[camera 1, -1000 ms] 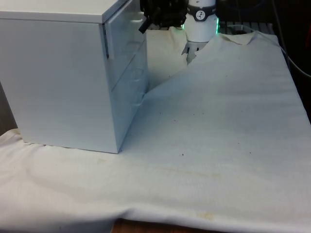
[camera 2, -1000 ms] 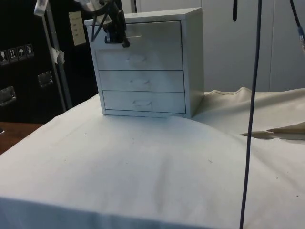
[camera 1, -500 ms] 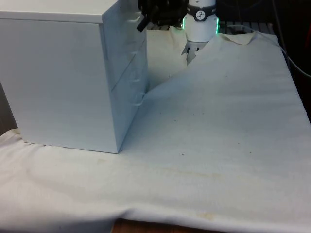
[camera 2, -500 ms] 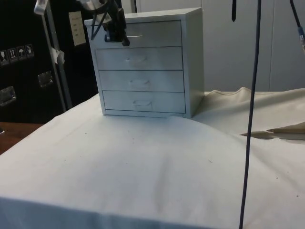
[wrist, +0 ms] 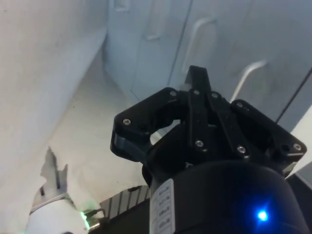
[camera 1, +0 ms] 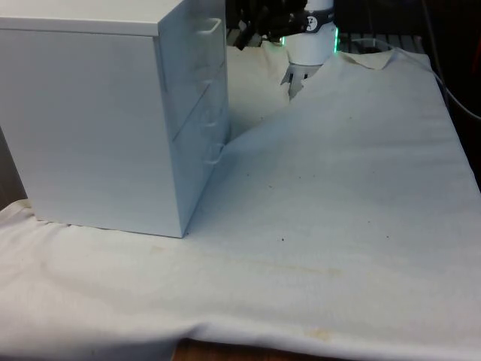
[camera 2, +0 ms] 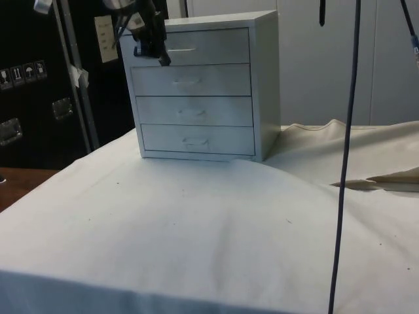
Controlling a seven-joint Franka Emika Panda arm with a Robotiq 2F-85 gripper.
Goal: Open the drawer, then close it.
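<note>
A white chest of drawers stood on the rumpled white cloth, dark cabinets behind; gripper fingers together.

A chest of drawers stands on the table near its far edge in the side view, four drawers stacked one above another. The gripper hangs just off the top drawer, beside the chest's upper corner, toward the robot's end.
</note>
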